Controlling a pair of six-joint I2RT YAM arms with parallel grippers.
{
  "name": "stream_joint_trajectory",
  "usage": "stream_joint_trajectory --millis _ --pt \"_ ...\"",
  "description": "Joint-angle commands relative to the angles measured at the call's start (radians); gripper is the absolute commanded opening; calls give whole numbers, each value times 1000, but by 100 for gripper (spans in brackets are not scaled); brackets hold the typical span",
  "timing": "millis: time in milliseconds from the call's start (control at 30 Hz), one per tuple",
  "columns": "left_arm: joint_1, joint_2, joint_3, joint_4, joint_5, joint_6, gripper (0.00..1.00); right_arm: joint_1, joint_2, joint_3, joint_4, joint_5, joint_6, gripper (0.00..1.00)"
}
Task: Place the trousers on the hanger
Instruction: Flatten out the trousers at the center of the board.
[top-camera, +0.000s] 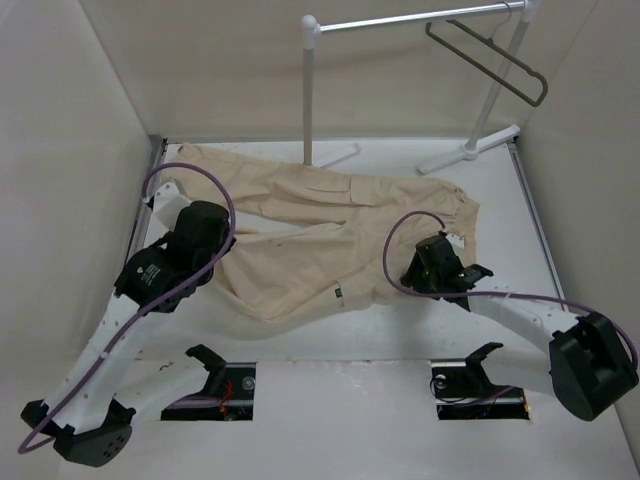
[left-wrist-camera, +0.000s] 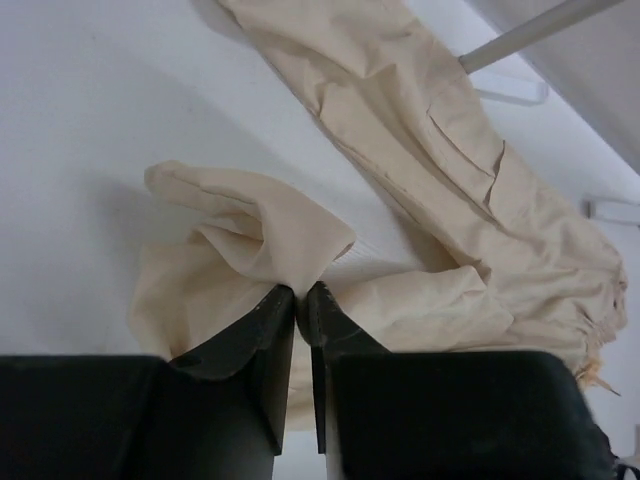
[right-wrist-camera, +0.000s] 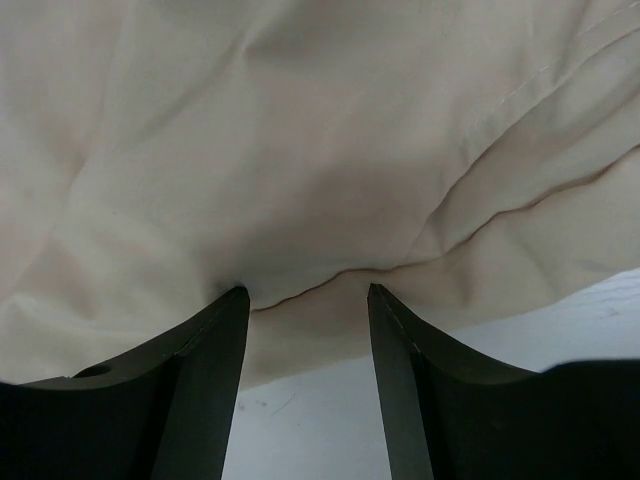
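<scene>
While the beige cargo trousers (top-camera: 330, 215) lie spread on the white table (top-camera: 390, 330), left gripper (left-wrist-camera: 302, 295) is clamped on a bunched fold. Right gripper (right-wrist-camera: 305, 292) is jaws apart at the cloth edge. Hanger (top-camera: 500, 51) hangs on the garment rack (top-camera: 310, 90), well apart.

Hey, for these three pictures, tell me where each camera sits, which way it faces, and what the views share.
Top external: high behind the bases, looking down over the table at the trousers, rack and hanger; left arm and right arm show.
Left wrist: on the left arm, looking down past the left fingers, pinched on a trouser fold.
Right wrist: close above cloth, right fingers apart.
Shared: all see the trousers; top and left wrist see the rack.
</scene>
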Motion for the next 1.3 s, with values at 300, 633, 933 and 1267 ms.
stream_joint_trajectory --millis 300,633,933,1267 --pt "-248 357 39 338 48 58 58 -7 98 73 110 2 15 58" --pt "400 169 -277 352 167 197 61 -2 -3 18 113 -16 -5 53" --pt "356 444 -144 484 289 481 72 18 0 7 133 -55 -36 53" --pt "278 723 -143 366 189 596 65 30 -28 7 139 -44 -16 57"
